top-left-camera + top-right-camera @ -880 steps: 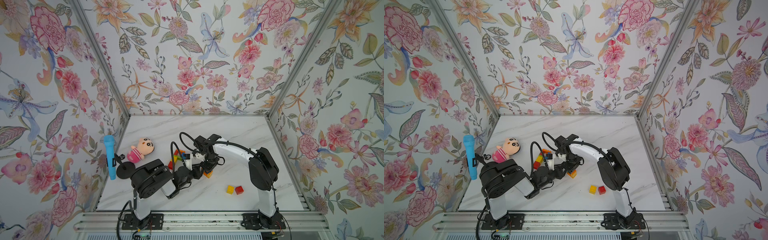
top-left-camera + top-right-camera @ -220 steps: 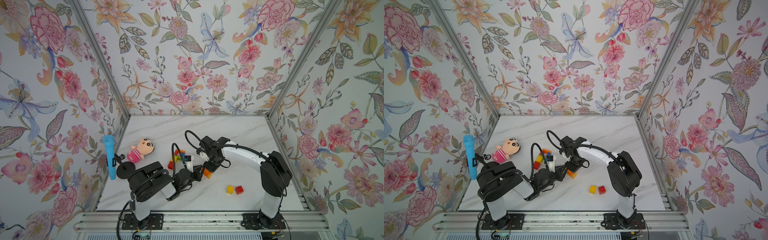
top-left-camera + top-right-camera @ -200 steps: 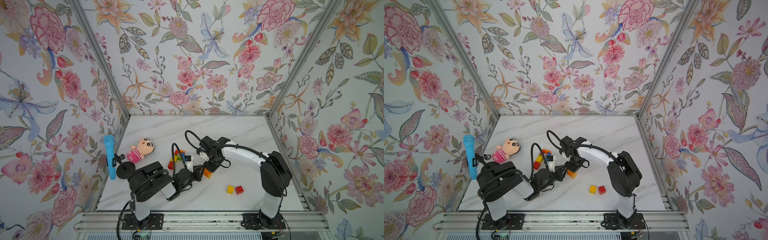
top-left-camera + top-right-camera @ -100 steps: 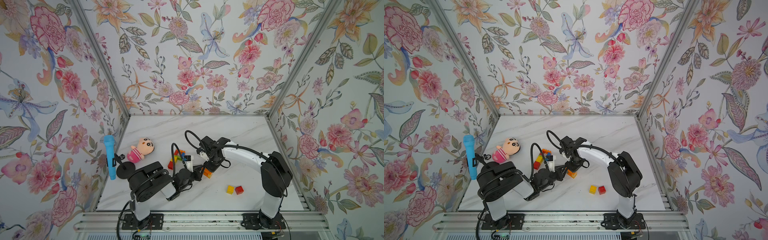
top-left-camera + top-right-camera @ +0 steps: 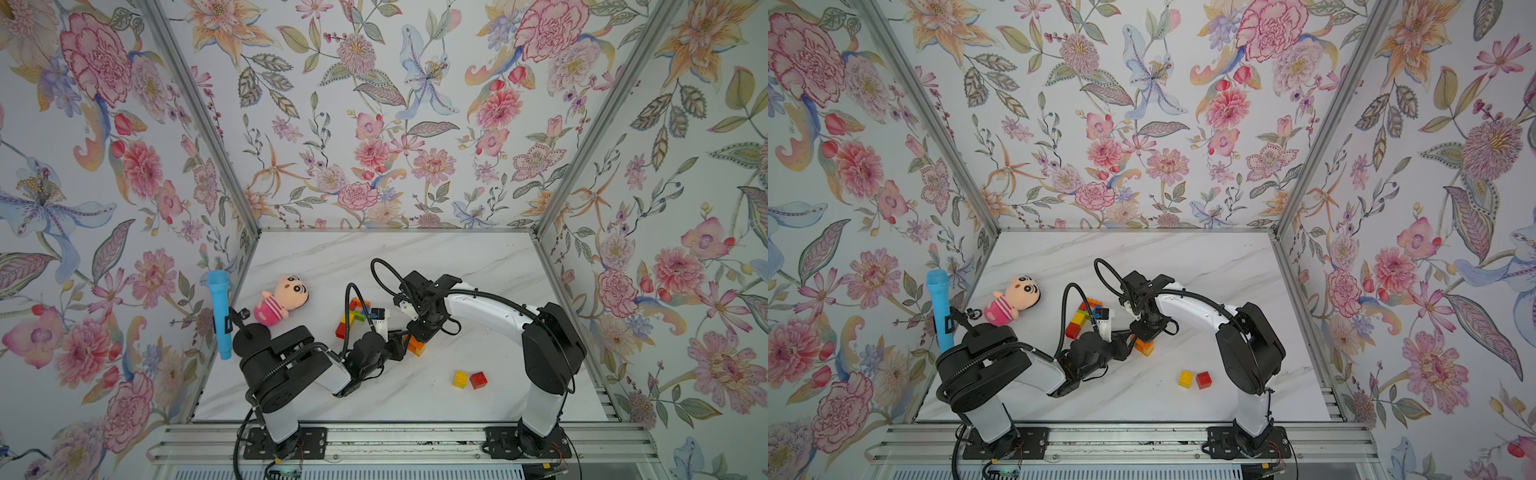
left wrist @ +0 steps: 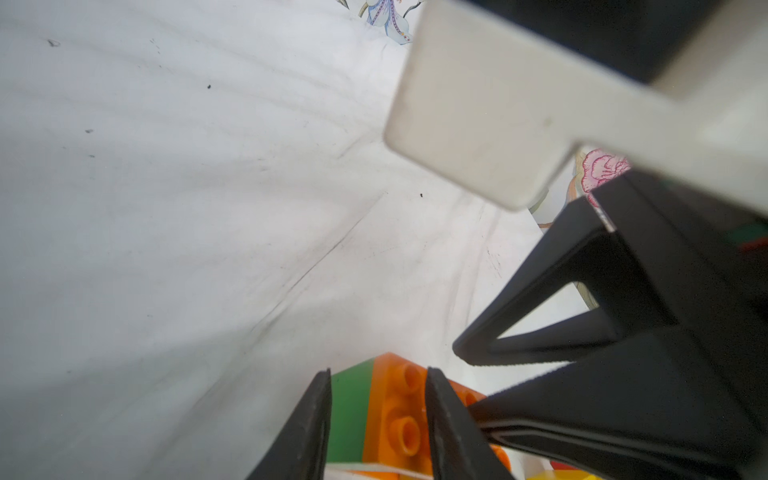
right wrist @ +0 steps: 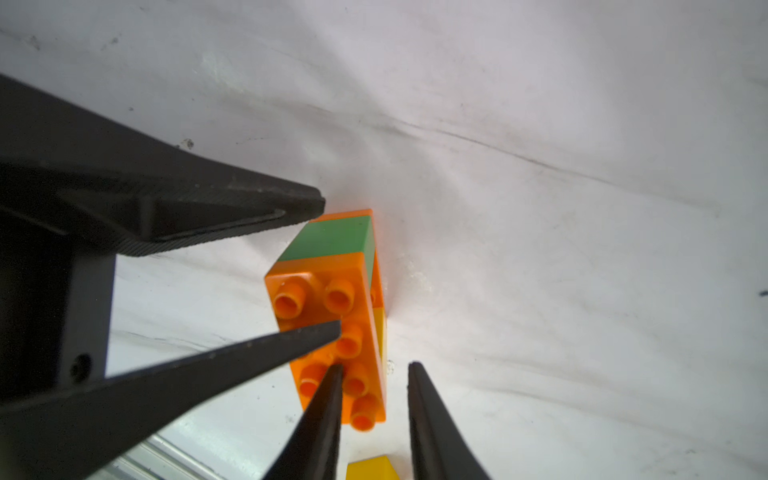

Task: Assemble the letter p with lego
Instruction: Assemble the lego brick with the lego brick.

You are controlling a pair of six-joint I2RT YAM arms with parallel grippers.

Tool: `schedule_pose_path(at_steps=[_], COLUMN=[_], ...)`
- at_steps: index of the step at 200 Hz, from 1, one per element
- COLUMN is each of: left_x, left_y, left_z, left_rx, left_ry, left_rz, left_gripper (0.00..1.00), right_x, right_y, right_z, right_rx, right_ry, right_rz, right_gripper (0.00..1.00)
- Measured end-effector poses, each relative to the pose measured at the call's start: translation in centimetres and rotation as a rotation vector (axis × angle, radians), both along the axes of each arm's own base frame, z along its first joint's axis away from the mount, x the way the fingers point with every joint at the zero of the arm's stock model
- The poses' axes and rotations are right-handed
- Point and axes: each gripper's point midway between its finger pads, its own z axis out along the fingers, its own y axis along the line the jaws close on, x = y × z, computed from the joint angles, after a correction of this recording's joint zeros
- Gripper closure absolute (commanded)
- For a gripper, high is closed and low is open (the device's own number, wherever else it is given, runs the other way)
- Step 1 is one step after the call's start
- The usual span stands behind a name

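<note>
A small lego stack (image 5: 417,347) (image 5: 1144,348) lies mid-table: a long orange brick (image 7: 332,316) over a green one (image 7: 332,241), with yellow (image 7: 379,328) below. My left gripper (image 6: 378,370) (image 5: 400,337) is open, its fingers (image 7: 232,208) standing apart on either side of the stack. My right gripper (image 7: 375,365) (image 5: 416,334) is open too. It hangs just over the orange brick's end, one finger across the studs, the other clear beside it. A second multicoloured lego assembly (image 5: 353,316) (image 5: 1084,316) lies behind the left wrist.
A loose yellow brick (image 5: 460,379) and a red brick (image 5: 478,380) sit side by side toward the front right. A pink plush doll (image 5: 282,303) lies at the left, and a blue microphone (image 5: 219,316) stands on a holder by the left wall. Floral walls enclose three sides.
Both grippers stay at the orange stack as a second ago. Since the oldest frames the right arm's elbow has swung to the right.
</note>
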Motion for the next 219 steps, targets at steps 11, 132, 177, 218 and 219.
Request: schedule_pose_path(at_steps=[11, 132, 177, 218, 219], left_x=[0.0, -2.6, -2.5, -2.4, -2.4], left_y=[0.1, 8.9, 12.9, 16.2, 16.3], left_z=[0.4, 4.9, 7.2, 9.2, 9.2], left_rx=[0.003, 0.012, 0.032, 0.054, 0.054], left_ry=[-0.006, -0.166, -0.264, -0.347, -0.348], left_rz=[0.0, 0.162, 0.268, 0.36, 0.361], left_gripper=[0.51, 0.3, 0.18, 0.09, 0.09], right_x=[0.0, 0.0, 0.0, -0.5, -0.6], right_y=[0.0, -0.8, -0.1, 0.5, 0.5], right_z=[0.0, 1.0, 1.2, 1.1, 1.1], right_rx=[0.0, 0.08, 0.106, 0.109, 0.109], right_ry=[-0.001, -0.012, -0.019, -0.018, -0.017], right_rz=[-0.001, -0.017, 0.006, 0.044, 0.045], right_gripper=[0.65, 0.52, 0.48, 0.45, 0.45])
